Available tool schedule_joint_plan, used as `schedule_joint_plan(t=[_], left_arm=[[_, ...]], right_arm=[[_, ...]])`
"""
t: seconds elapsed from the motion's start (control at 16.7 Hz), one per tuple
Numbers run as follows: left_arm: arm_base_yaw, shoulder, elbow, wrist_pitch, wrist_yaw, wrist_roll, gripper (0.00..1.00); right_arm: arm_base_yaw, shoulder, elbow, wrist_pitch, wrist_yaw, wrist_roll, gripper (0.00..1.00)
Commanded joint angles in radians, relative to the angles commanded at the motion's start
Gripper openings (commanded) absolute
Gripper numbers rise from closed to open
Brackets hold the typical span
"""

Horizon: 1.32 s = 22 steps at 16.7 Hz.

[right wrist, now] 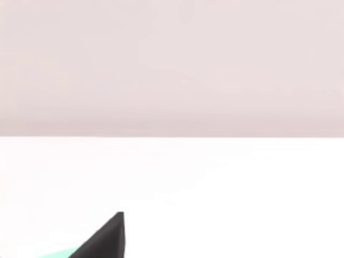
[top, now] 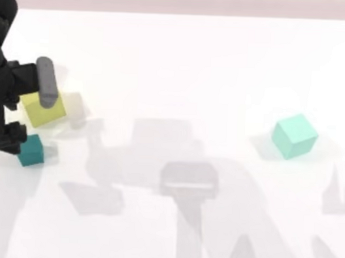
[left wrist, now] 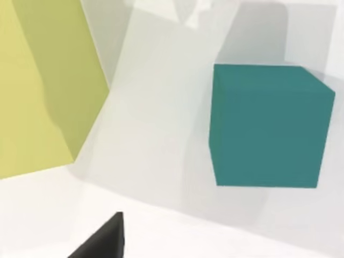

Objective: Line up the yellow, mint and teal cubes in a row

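The yellow cube (top: 44, 110) (left wrist: 43, 91) stands at the table's left, with the smaller teal cube (top: 31, 150) (left wrist: 269, 126) just in front of it, a narrow gap between them. My left gripper (top: 12, 140) hovers at the teal cube's left side, open and holding nothing. Only one of its dark fingertips (left wrist: 109, 241) shows in the left wrist view. The mint cube (top: 295, 136) sits alone at the right. A sliver of the mint cube (right wrist: 59, 253) shows beside a right fingertip (right wrist: 107, 239) in the right wrist view. My right gripper is open and out of the top view.
The white table (top: 180, 67) stretches bare between the left pair and the mint cube, crossed by grey arm shadows (top: 187, 180). The black left arm with a grey cylinder (top: 46, 82) overhangs the yellow cube's far corner.
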Motion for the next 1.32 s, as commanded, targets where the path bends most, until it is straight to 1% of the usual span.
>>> schedule_joint_plan(t=[0.36,0.48,0.78,0.9,1.14,1.32], left_arm=[[0.003,0.005,-0.015,0.018,0.0,0.0,1.0],[0.002,0.03,-0.05,0.076,0.0,0.001,1.0],[0.002,0.119,-0.165,0.293,0.001,0.003,1.0],[0.002,0.138,-0.188,0.327,0.001,0.004,1.0],[0.002,0.139,-0.189,0.328,0.001,0.004,1.0],[0.002,0.139,-0.189,0.328,0.001,0.004,0.77]], right_arm=[[0.0,0.0,0.0,0.0,0.0,0.0,1.0],[0.0,0.0,0.0,0.0,0.0,0.0,1.0],[0.0,0.0,0.0,0.0,0.0,0.0,1.0],[0.0,0.0,0.0,0.0,0.0,0.0,1.0],[0.0,0.0,0.0,0.0,0.0,0.0,1.0],[0.0,0.0,0.0,0.0,0.0,0.0,1.0]])
